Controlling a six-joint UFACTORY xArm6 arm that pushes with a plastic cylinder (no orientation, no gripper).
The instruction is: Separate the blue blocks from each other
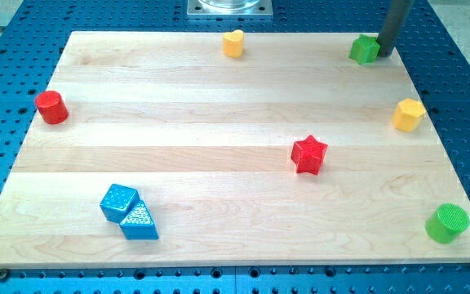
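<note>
Near the board's (219, 253) bottom-left edge the blue cube (118, 202) and blue wedge (139, 221) touch, open wood to their right up to the red star (308, 154), while far off at the top-right edge my tip (384, 54), clawless and holding nothing, touches the green block (365, 49).

Two blue blocks low at the view's left on the tabletop (219, 171), touching: a blue cube (118, 202) with a dotted top, turned corner-on, and just to its lower right a blue triangular block (139, 221), speckled top face, apex toward the cube.
</note>
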